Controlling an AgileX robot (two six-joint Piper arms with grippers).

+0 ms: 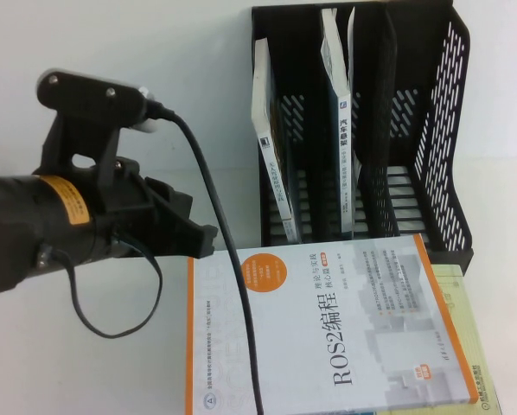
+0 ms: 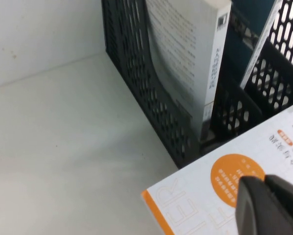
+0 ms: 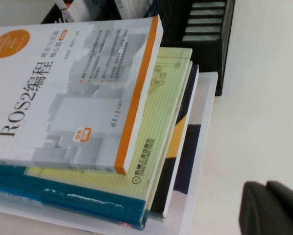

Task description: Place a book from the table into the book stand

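I see the worktop, plain white, carrying everything.

The book stand sits at the far side: black, three upright slots, perforated walls. Left slot holds the book, white-grey, standing on edge and leaning a little; in the left wrist view its spine and text-covered cover show against the stand's left wall. I read that as the task's book, but its cover drawings are not visible from here. Middle slot holds a second upright book with a white spine. Right slot shows only its slatted floor.

Just in front of the stand lies a stack of books, flat. On top is the ROS2 book, white with an orange border. Under it is a pale yellow-green book, then darker ones and a white one at the bottom, per the right wrist view.

Left arm comes in from the left, raised. Left gripper hangs at the far-left corner of the ROS2 book, over its orange circle in the wrist view. Jaws look pressed together, holding nothing.

Right gripper is off to the right of the stack, over bare worktop. Only its dark tip shows; it is shut, holding nothing.
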